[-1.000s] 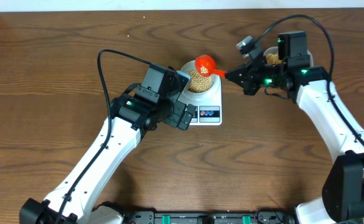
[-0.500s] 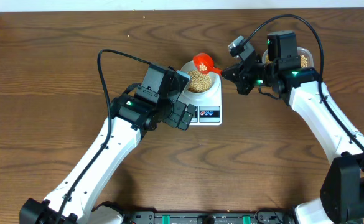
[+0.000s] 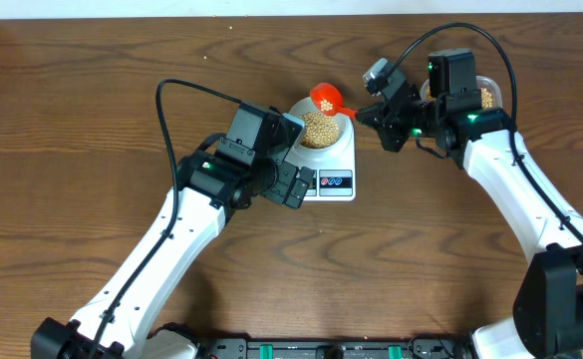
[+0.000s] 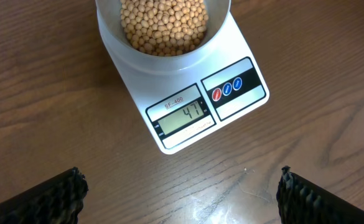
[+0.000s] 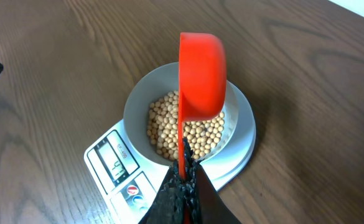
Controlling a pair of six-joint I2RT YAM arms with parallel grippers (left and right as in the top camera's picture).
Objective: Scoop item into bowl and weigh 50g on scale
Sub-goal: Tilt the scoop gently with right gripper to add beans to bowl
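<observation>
Many tan soybeans (image 4: pixel 163 25) fill a pale bowl (image 5: pixel 129 115) sitting on a white kitchen scale (image 4: pixel 188 118) whose display (image 4: pixel 183 115) reads 47, on a wooden tabletop (image 3: pixel 72 150). Right claw (image 5: pixel 183 180), closed on the handle of a red scoop (image 5: pixel 201 74), holds it tipped on edge over the bowl. Left claw (image 4: pixel 182 199) hovers wide open and empty, near the scale's display end

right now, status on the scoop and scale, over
Left gripper open near scale. Right gripper shut on red scoop over bowl of beans. Display reads 47. Nothing blocking.
</observation>
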